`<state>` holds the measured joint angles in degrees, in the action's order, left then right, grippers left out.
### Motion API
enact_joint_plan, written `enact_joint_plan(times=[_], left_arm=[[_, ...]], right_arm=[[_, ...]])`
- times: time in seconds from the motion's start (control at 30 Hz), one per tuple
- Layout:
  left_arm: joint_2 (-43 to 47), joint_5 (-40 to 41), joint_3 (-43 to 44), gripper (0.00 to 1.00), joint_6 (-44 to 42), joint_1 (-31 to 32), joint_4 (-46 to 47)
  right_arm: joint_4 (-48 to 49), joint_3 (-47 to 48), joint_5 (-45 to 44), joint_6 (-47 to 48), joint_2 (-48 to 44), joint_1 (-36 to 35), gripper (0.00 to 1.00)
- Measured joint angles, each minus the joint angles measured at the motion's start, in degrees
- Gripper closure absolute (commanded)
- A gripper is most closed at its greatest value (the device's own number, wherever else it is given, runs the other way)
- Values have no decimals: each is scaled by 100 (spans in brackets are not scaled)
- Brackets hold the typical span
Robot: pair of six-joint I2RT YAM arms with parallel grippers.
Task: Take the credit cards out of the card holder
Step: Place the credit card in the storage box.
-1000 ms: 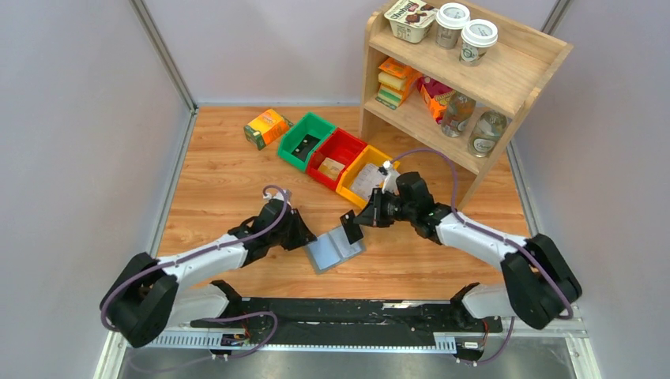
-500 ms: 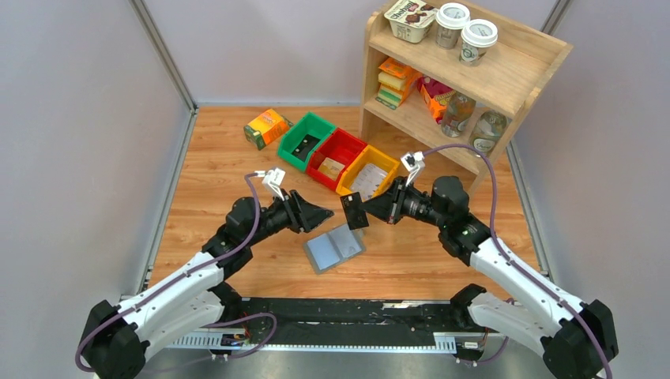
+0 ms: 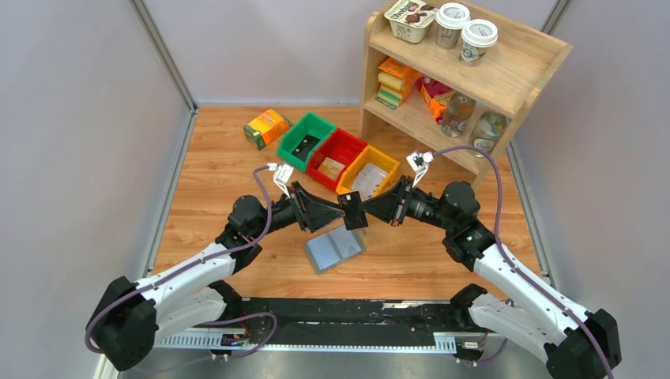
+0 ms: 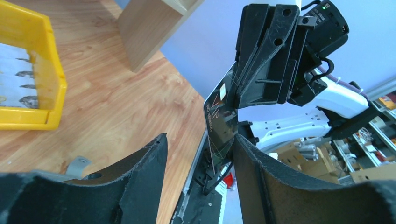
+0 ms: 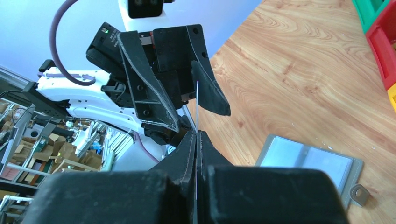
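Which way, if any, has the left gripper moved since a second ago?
Yes: the left gripper moved right, from beside the card holder toward the yellow bin.

Three coloured bins (image 3: 353,140) between orange-green carton (image 3: 267,128) and wooden shelf (image 3: 517,67)

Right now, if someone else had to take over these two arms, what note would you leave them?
Right gripper: shut on a black credit card, held up in the air.
Left gripper: open, fingers either side of that card, not closed on it.
Card holder: lying open on the table below them.
Done: one card is out.
Left: probably finish this handover; I cannot tell whether more cards sit in the pockets.
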<state>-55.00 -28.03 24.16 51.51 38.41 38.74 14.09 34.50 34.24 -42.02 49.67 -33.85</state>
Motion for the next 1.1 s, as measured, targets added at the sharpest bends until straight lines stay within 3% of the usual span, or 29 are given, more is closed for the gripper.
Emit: enact_joint_plan(times=[0.23, 0.3, 0.33, 0.37, 0.43, 0.5, 0.57, 0.67, 0.77, 1.1], left_arm=[[-446, -321, 2, 69, 192, 61, 459], [-455, -361, 2, 83, 232, 61, 570], [-455, -367, 2, 96, 240, 63, 625], [-455, -380, 2, 100, 260, 61, 669], [-455, -424, 2, 100, 269, 59, 758], [-455, -431, 2, 100, 286, 61, 828], [-470, -385, 2, 100, 306, 61, 872], [-476, -133, -4, 100, 308, 61, 892], [-476, 247, -52, 100, 308, 26, 885], [-1080, 1526, -223, 100, 656, -1080, 916]], right_arm=[[236, 0, 153, -39, 55, 2, 100], [254, 0, 179, -37, 98, 2, 100], [251, 0, 188, -37, 118, 2, 100], [251, 0, 192, -31, 138, 2, 100], [236, 0, 170, 17, 153, 24, 95], [195, 0, 122, 63, 157, 42, 73], [92, 7, 28, 177, 155, 37, 70], [-254, 15, -177, 350, 111, 26, 46], [-710, 20, -586, 625, -59, 17, 29], [-1325, -190, -2092, 1296, -807, 17, 1]])
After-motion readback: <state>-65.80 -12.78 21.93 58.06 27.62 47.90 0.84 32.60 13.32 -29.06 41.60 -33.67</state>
